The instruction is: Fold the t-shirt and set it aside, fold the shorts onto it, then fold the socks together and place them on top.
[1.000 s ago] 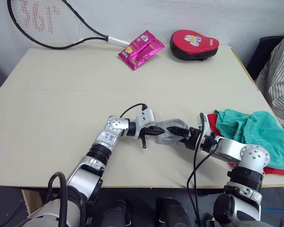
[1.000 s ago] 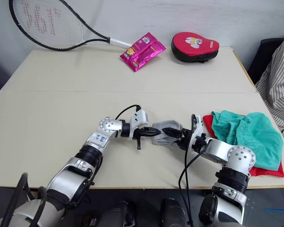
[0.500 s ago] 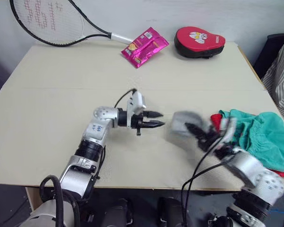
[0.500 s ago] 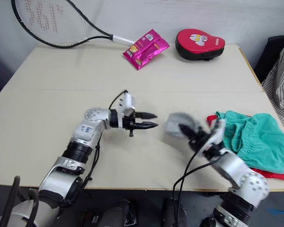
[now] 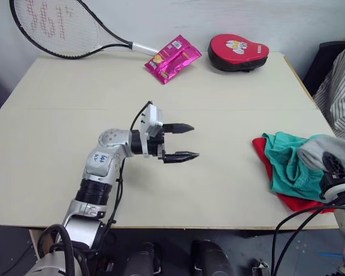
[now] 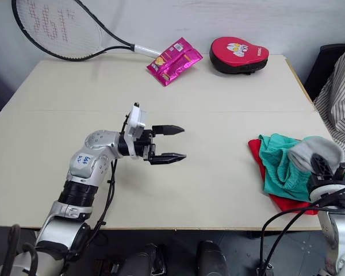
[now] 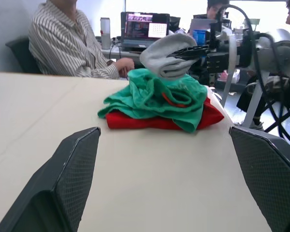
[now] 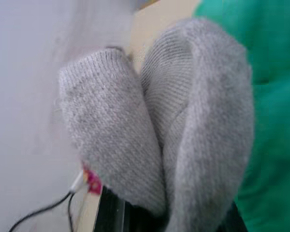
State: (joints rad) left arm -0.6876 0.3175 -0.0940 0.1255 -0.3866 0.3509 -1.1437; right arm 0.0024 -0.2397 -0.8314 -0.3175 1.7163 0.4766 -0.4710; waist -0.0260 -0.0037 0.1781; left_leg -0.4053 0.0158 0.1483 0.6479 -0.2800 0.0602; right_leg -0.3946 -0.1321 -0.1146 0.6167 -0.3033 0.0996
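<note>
Since a second ago the right gripper (image 6: 326,170) has carried the socks (image 6: 311,152) from the table's middle to the right near edge, and the left gripper (image 5: 184,141) has let go and drawn back, its black fingers now spread wide and empty over bare table (image 5: 63,109). The right gripper's fingers are closed on the socks, a soft ribbed grey knit bundle folded double, held just above the shorts (image 5: 290,167). The crumpled teal shorts lie piled on the flat red t-shirt (image 5: 296,202), whose edges show beneath.
</note>
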